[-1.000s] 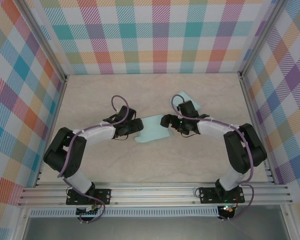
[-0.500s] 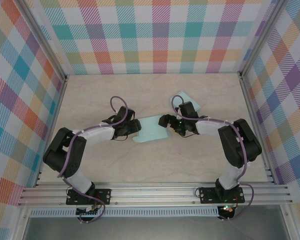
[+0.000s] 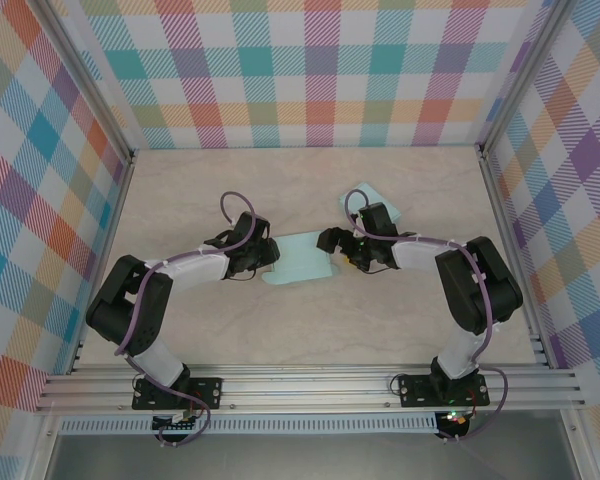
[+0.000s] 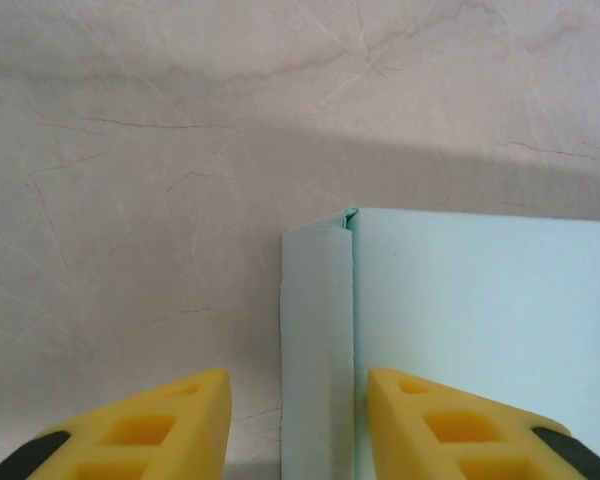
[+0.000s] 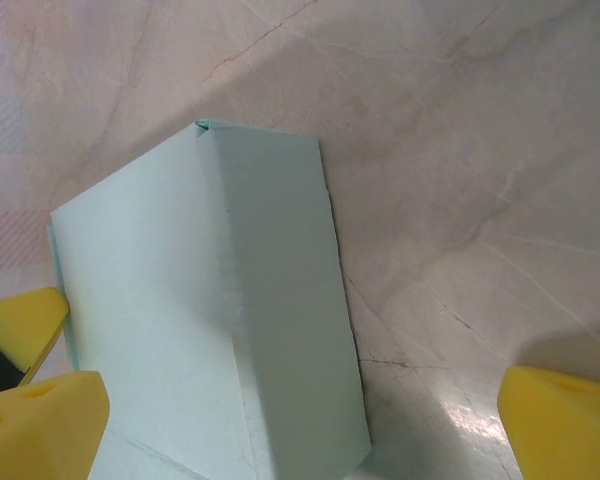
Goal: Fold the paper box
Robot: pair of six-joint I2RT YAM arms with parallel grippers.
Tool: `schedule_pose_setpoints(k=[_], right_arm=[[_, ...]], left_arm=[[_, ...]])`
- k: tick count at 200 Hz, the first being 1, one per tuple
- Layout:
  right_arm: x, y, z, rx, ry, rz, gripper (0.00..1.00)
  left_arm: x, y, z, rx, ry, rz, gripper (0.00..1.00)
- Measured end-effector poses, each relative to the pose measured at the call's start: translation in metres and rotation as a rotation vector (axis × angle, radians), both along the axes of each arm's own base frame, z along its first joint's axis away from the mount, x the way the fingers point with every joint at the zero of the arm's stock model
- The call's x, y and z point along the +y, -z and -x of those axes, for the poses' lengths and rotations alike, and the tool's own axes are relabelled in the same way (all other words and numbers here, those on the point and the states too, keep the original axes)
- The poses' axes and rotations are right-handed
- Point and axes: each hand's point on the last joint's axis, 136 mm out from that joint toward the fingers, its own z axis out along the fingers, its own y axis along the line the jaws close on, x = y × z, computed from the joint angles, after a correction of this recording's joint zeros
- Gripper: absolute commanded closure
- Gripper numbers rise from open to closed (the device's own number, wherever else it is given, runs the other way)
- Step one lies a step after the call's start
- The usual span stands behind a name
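The left tool (image 4: 295, 388) straddled the narrow flap (image 4: 317, 300) of the box (image 4: 480, 320), jaws apart. Pinching squarely on the crease seemed wisest, with the right tool (image 5: 300, 400), spread wide, bracing opposite.

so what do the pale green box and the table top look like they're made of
The box looks like thin card or stiff paper, pale mint with a matte finish. The sharp crease and the thin folded flap edge suggest that. The table top is beige with fine marble-like veins and a soft sheen. It is probably stone-look laminate or a printed sheet, but the look leaves that open.
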Motion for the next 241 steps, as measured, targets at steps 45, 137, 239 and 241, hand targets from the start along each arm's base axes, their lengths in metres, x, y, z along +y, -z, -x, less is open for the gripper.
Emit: schedule_pose_setpoints(k=[45, 137, 239, 241], right_arm=[[0.000, -0.001, -0.001, 0.007, 0.005, -0.028, 0.00], [0.009, -0.005, -0.005, -0.005, -0.016, -0.099, 0.00], [0.035, -0.015, -0.009, -0.047, -0.105, -0.268, 0.00], [0.035, -0.015, -0.010, -0.048, -0.105, -0.269, 0.00]], left_arm=[[-0.001, -0.001, -0.001, -0.006, 0.000, 0.003, 0.66], [-0.002, -0.005, -0.008, -0.007, 0.005, 0.079, 1.00], [0.004, -0.004, -0.011, 0.021, 0.008, 0.192, 1.00], [0.005, -0.004, -0.012, 0.021, 0.006, 0.193, 1.00]])
